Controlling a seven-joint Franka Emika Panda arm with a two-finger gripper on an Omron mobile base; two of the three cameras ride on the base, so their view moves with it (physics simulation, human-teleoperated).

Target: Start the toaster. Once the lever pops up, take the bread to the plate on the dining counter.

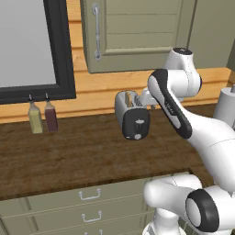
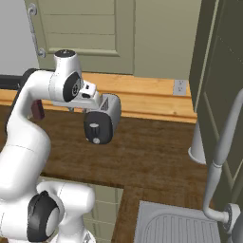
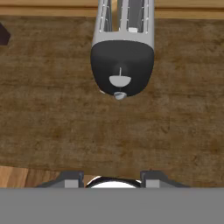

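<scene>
Toaster (image 3: pixel 122 52) stands on counter (image 3: pixel 65 127), bread (image 1: pixel 129 97) in slot

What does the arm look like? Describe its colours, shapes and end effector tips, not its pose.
The arm is glossy white with rounded, tubular links and dark grey to black joint caps and bands, such as the round cap near its base. No cables are visible. In the hand view the end effector shows two small, dark grey, blocky fingertips.

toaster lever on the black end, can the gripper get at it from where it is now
Probably yes. The toaster stands alone on the counter, its black end facing the gripper, with only bare wood between them. The nearby bottles stand well off to the side.
</scene>
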